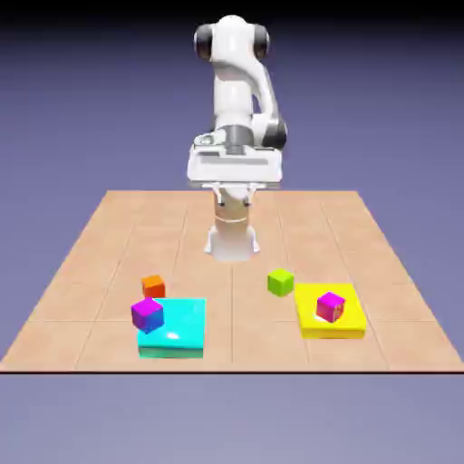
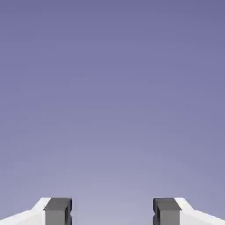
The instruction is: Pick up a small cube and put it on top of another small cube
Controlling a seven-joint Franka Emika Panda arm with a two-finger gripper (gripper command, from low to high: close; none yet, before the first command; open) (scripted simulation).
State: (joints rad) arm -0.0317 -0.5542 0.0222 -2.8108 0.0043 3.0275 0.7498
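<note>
Blue-violet backdrop fills my hand view; grey fingers (image 2: pixel 58 210) parted, gripping nothing. Small plain orange cube (image 1: pixel 153 286) sits on the tan tiled desk (image 1: pixel 91 263), well below, toward exterior view's left.

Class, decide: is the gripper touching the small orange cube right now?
Apart. In the exterior view the gripper hangs high near the robot's base, well away from the small orange cube on the table; the hand view shows only backdrop between the open fingers.
</note>
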